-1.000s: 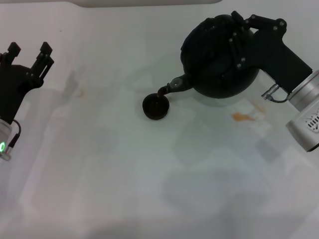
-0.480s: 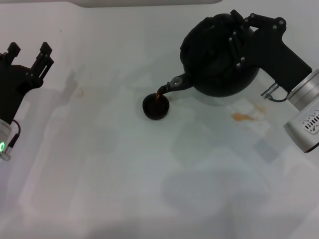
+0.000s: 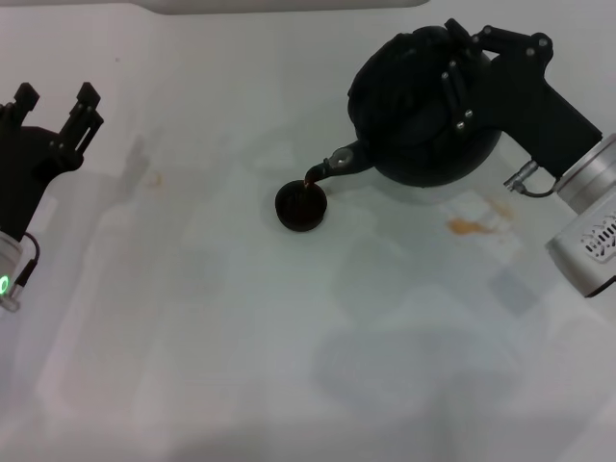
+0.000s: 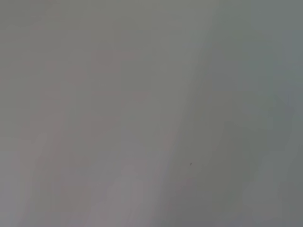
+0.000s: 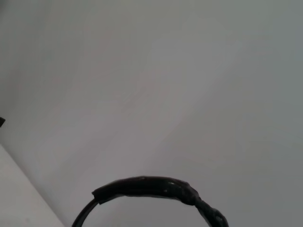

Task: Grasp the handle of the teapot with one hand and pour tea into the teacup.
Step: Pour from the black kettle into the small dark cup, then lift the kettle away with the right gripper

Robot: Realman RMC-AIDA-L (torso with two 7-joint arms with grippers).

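In the head view the round black teapot (image 3: 414, 111) is tilted with its spout (image 3: 339, 160) pointing left and down over the small black teacup (image 3: 301, 206). A thin reddish-brown stream of tea (image 3: 310, 181) runs from the spout into the cup. My right gripper (image 3: 460, 77) is shut on the teapot's handle at the pot's top. The handle shows as a black arch in the right wrist view (image 5: 151, 187). My left gripper (image 3: 53, 101) is open and empty at the far left.
An amber spill (image 3: 469, 226) lies on the white table in front of the teapot. A faint stain (image 3: 154, 179) marks the table at the left. The left wrist view shows only blank surface.
The teapot has tipped a little more toward the cup and the stream of tea keeps running into it. The left arm has not moved.
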